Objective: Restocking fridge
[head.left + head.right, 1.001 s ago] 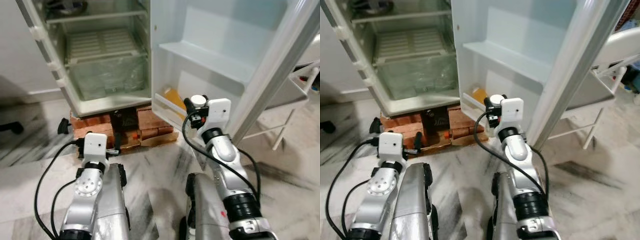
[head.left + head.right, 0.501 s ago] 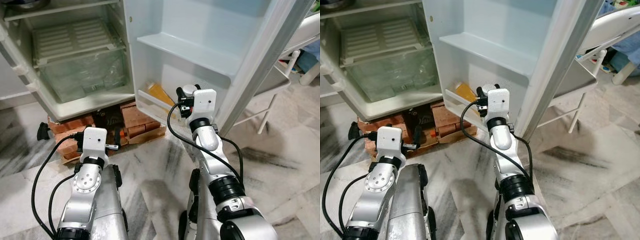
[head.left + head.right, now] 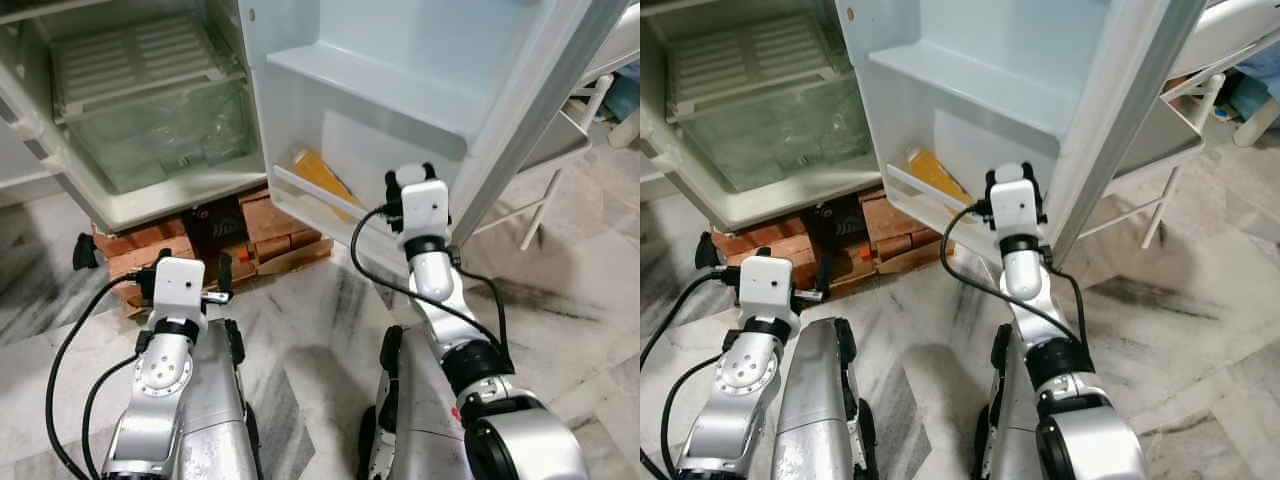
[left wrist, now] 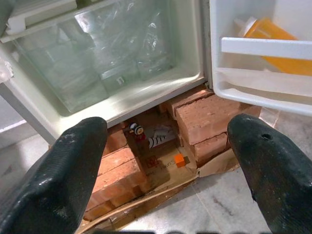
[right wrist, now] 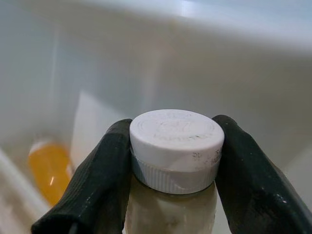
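Bottles: two. Right gripper (image 5: 171, 161) pinches white-capped bottle (image 5: 174, 148); orange bottle (image 3: 322, 177) lies on door's bottom shelf (image 3: 318, 196); left gripper (image 4: 165, 165) spread, empty.

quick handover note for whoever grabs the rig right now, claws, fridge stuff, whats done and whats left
Right claw: shut on a white-capped bottle, held up at the open fridge door, near its bottom rack.
Left claw: open, holding nothing, low over the floor facing the bricks under the fridge.
Done: an orange bottle already lies in the bottom door rack.
Left: set the white-capped bottle into the door, release, pull back.
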You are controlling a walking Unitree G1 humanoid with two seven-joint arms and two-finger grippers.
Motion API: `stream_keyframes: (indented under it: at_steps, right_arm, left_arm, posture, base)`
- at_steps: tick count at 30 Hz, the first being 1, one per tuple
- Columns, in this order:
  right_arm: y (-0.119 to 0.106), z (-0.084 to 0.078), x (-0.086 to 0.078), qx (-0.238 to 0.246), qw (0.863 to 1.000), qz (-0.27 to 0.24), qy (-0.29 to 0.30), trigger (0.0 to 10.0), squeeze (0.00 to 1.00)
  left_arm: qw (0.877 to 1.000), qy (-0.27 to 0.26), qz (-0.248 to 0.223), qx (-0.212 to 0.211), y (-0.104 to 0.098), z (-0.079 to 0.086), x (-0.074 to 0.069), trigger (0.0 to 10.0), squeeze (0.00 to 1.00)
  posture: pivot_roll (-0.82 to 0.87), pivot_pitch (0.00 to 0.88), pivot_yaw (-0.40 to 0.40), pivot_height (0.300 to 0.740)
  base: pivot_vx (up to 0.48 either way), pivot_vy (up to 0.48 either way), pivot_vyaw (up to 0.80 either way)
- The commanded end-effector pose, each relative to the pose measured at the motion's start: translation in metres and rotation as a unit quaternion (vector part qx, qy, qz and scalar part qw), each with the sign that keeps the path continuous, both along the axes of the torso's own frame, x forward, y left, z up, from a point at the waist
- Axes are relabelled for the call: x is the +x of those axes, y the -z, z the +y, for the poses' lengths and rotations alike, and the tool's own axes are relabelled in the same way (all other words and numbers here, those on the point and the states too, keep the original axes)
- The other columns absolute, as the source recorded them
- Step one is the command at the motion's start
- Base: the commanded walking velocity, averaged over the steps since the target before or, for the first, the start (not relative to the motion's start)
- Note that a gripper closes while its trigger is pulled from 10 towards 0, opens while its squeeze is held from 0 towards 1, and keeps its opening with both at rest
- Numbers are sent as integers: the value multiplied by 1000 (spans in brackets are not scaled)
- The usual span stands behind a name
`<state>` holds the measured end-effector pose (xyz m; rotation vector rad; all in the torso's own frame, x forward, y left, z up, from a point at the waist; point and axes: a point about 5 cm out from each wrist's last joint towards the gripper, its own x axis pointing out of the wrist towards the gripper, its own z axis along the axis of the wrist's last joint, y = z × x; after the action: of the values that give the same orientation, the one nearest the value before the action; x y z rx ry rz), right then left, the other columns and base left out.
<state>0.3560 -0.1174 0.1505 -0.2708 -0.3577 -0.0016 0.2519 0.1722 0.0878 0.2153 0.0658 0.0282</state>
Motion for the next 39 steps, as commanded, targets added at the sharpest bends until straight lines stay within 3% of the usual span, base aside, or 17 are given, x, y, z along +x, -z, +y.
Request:
stream_keyframes:
  at_steps: [1,3,4,9,10,14,21,27,29,33,39]
  right_arm:
    - [-8,4,1,-9,1000,-29,1,10000,0]
    - [-12,6,3,-22,999,-42,1,10000,0]
    - [-15,10,4,-53,997,-58,0,10000,0]
    - [-9,11,4,-82,995,-57,-2,10000,0]
    - [3,11,2,-104,994,-41,-6,10000,0]
    - [24,6,-1,-117,993,6,-1,10000,0]
    - [49,-4,-5,-107,991,79,12,10000,0]
    - [68,-15,-7,-38,986,159,41,10000,0]
    - [69,-15,-7,-28,985,164,41,10000,0]
    - [63,-12,-6,-37,989,140,28,10000,0]
    - [27,12,4,-57,997,47,-18,10000,0]
  left_arm:
    - [1000,-7,1,7,-1,5,-3,10000,0]
    - [1000,-4,-4,13,-2,4,-2,10000,0]
    - [1000,-5,-9,14,-4,1,-1,10000,0]
    - [1000,-7,-9,12,-5,-1,-1,10000,0]
    - [1000,-10,-10,9,-6,-2,-3,10000,0]
    - [1000,-13,-12,9,-7,-1,-6,10000,0]
    - [1000,-15,-10,9,-7,3,-6,10000,0]
    - [1000,-17,-10,9,-8,2,-7,10000,0]
    - [1000,-19,-13,13,-8,2,-8,10000,0]
    - [999,-24,-19,20,-10,2,-8,10000,0]
    - [999,-24,-17,14,-10,1,-13,10000,0]
  posture:
    - [201,202,-32,495]
    - [207,201,-40,495]
    - [209,202,-51,495]
    - [212,206,-56,495]
    - [219,208,-57,495]
    - [226,211,-53,495]
    - [228,220,-51,495]
    - [226,223,-59,495]
    - [227,222,-61,495]
    - [229,221,-63,495]
    - [231,233,-69,495]
  base:
    - [0,0,0]
    - [0,0,0]
    - [0,0,0]
    - [0,0,0]
    - [0,0,0]
    - [0,0,0]
    - [0,0,0]
    - [0,0,0]
    - [0,0,0]
    - [0,0,0]
    - [0,0,0]
